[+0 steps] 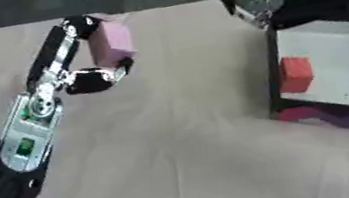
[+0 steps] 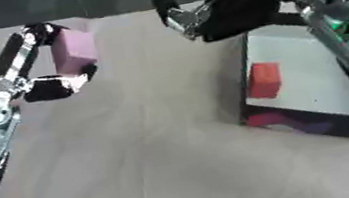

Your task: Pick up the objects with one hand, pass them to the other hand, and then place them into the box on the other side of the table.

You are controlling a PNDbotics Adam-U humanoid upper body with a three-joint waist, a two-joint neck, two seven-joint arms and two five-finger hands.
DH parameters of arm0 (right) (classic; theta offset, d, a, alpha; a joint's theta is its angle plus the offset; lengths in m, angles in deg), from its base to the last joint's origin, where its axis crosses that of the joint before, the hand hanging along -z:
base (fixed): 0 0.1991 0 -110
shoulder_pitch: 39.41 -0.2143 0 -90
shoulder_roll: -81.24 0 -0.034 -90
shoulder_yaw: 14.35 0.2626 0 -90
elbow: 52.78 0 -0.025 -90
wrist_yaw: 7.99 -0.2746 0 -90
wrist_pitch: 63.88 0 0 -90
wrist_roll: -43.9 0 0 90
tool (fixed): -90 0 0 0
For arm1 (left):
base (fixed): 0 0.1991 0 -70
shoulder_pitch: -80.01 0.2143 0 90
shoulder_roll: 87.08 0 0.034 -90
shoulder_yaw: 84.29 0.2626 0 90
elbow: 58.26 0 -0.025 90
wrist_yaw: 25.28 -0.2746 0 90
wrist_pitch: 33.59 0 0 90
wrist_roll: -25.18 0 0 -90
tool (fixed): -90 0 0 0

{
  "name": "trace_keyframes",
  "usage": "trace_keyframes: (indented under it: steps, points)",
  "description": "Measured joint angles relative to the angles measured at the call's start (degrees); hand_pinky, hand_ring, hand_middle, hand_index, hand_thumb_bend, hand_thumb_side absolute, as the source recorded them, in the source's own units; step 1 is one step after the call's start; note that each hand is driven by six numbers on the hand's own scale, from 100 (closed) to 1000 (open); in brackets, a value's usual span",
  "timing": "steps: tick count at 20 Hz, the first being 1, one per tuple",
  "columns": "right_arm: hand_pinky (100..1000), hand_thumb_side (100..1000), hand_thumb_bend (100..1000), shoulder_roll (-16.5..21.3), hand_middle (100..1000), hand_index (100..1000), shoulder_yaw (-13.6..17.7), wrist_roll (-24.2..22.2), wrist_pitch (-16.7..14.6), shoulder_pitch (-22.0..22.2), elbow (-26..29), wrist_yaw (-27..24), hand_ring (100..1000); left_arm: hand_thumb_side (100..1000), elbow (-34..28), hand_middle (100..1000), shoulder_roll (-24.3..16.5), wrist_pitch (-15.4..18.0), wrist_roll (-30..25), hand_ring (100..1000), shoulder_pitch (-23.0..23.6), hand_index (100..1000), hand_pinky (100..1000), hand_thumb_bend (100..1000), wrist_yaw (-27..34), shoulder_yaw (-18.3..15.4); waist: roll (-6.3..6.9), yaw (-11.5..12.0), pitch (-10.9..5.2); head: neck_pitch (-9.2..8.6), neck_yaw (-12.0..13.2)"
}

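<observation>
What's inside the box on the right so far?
The box holds a red block near its left wall; the rest of the visible floor looks bare. A purple shape shows at the near wall. The far corner is covered by the right hand.

The beige table top [image 1: 180, 161] looks matt and smooth, like cloth or paper sheeting. The pink rectangular block [image 1: 110, 43] and red block [image 1: 294, 74] appear matt, foam-like, while the black-walled box [image 1: 274, 79] has a smooth pale floor. The left hand [image 1: 90, 77] shows glossy black plastic and shiny silver metal, as does the right hand [image 2: 217, 15].
</observation>
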Motion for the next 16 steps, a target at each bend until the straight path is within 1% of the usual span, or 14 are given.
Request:
trace_keyframes:
  steps: [1, 9, 13, 16]
  points:
    - [988, 407, 100, -0.3, 809, 1000, -0.3, -0.4, -0.3, -0.2, -0.4, 0.5, 978, 100, 0.1, 516, 0.2, 0.2, 0.0, 615, -0.2, 532, 755, 100, -0.2, 0.1, -0.01, 0.1, 0.0, 0.0, -0.1]
    - [985, 382, 100, -2.7, 815, 1000, -2.4, -3.5, -2.0, -1.7, -3.4, 3.9, 980, 100, 0.4, 514, 2.5, 1.5, 0.7, 613, -1.2, 532, 740, 100, -1.3, 0.9, -0.2, 0.5, 0.0, 0.0, -0.7]
    - [981, 367, 100, -3.8, 815, 1000, -3.3, -4.1, -2.4, -2.3, -4.8, 5.5, 979, 100, 0.5, 514, 3.5, 2.0, 1.2, 613, -1.8, 532, 738, 100, -2.0, 1.4, -0.2, 0.7, 0.0, 0.0, -1.0]
    - [976, 373, 100, -4.4, 816, 1000, -3.7, -3.9, -2.5, -2.7, -5.7, 6.9, 977, 100, 0.6, 515, 4.2, 2.3, 1.4, 614, -2.0, 533, 737, 100, -2.8, 1.8, -0.26, 0.8, 0.0, 0.0, -1.2]
